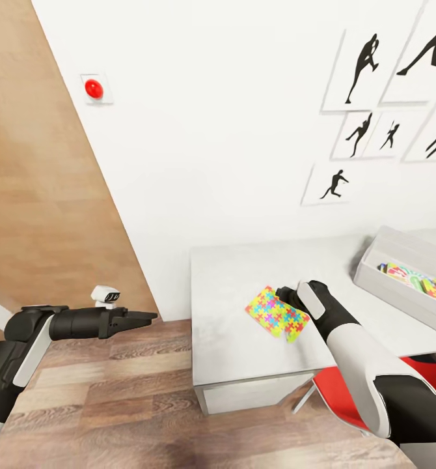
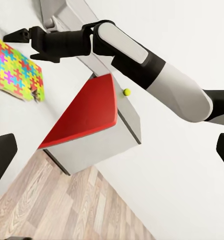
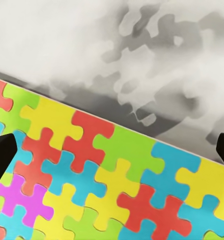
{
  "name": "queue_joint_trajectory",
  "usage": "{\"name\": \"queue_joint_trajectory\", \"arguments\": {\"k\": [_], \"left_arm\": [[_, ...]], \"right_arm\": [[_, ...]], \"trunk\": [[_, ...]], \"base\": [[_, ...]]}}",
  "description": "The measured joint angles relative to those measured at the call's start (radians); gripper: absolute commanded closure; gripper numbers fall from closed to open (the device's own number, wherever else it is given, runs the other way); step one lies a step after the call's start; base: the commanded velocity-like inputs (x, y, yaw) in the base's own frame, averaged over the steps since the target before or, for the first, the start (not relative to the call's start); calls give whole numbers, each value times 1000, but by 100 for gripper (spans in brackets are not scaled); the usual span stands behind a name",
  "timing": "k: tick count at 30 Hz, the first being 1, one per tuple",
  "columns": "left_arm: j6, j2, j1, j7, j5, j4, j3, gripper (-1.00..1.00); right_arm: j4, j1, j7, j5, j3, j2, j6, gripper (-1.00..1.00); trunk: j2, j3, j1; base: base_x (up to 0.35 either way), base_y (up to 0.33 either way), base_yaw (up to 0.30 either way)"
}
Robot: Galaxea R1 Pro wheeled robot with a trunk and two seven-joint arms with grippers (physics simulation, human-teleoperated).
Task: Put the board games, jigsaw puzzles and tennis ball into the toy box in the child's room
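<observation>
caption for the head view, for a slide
Right gripper poised at a jigsaw puzzle on the light grey table, toy box alongside, left gripper idle over the floor.

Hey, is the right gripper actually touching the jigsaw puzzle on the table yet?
Cannot tell. In the head view the right gripper overlaps the jigsaw puzzle's edge on the table; the right wrist view shows open fingertips over the board, with neither contact nor gap plain.
</observation>
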Motion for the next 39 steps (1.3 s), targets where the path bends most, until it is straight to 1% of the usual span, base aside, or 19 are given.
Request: {"name": "queue_joint_trajectory", "arguments": {"k": [8, 15, 18, 30, 35, 39], "left_arm": [[0, 0, 0, 0, 0, 0, 0, -100], [0, 0, 0, 0, 1, 0, 0, -100], [0, 0, 0, 0, 0, 0, 0, -100], [0, 0, 0, 0, 1, 0, 0, -100], [0, 0, 0, 0, 1, 0, 0, -100], [0, 0, 0, 0, 1, 0, 0, -100]], "right_arm": [[0, 0, 5, 0, 0, 0, 0, -100], [0, 0, 6, 0, 0, 0, 0, -100], [0, 0, 6, 0, 0, 0, 0, -100], [0, 0, 7, 0, 0, 1, 0, -100], [0, 0, 7, 0, 0, 1, 0, -100], [0, 0, 7, 0, 3, 2, 0, -100]], "trunk": [[0, -7, 0], [0, -9, 0], [0, -9, 0], [0, -9, 0], [0, -9, 0], [0, -9, 0]], "base": [[0, 0, 0], [-8, 0, 0], [-139, 32, 0], [-240, 160, 0], [-80, 245, 0], [32, 66, 0]]}}
